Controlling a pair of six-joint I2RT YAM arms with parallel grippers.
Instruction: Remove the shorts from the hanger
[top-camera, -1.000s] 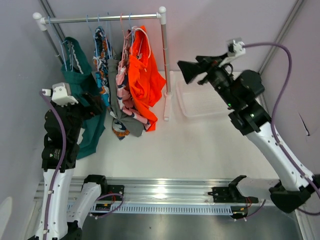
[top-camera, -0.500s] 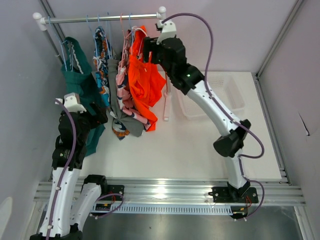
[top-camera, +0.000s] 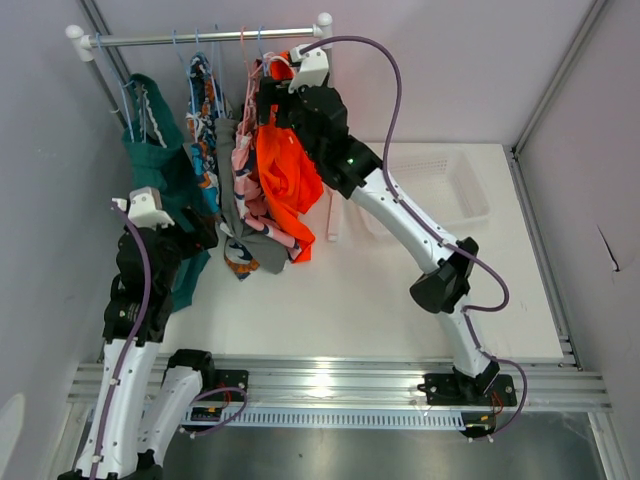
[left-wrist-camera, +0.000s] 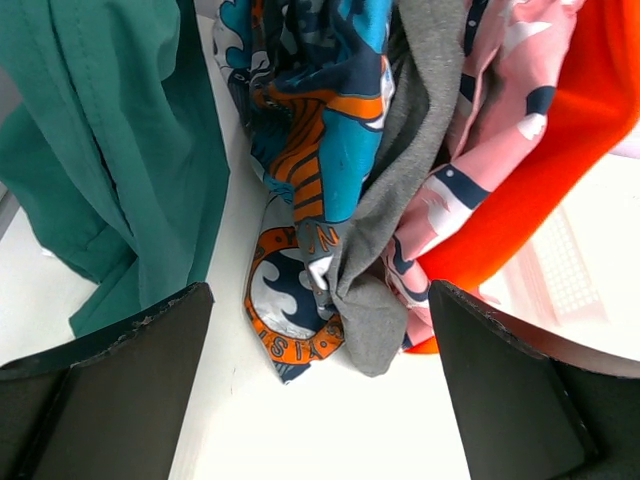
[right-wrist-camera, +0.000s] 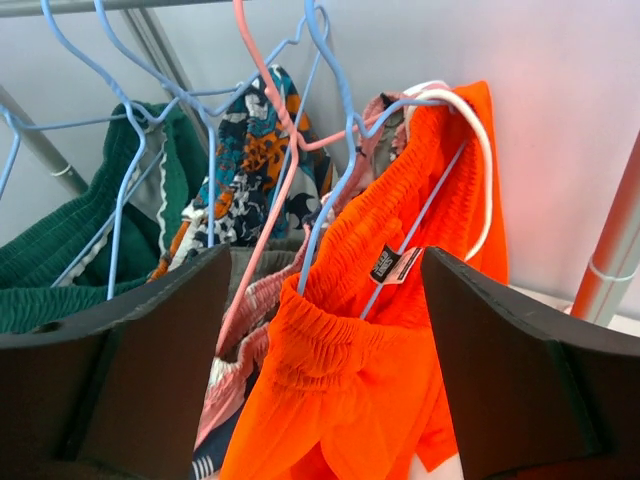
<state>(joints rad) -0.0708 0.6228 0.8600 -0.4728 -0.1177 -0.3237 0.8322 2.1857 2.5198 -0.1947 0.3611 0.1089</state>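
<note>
A white table sits between grey walls, with a metal rail across its far left and a clear bin at the far right. The shorts, 5 pairs, hang from the rail on wire hangers: teal leftmost, then blue-orange print, grey, pink print, and orange rightmost.

The right arm reaches up and left across the table, with the right gripper at the top of the orange pair. The left arm stands bent, with the left gripper beside the teal pair.

Only the right wrist view shows the right gripper's 2 fingers wide apart, the orange waistband between them, clamping nothing. The left wrist view shows the left gripper's fingers spread wide and empty, facing the hanging hems above the table.
</note>
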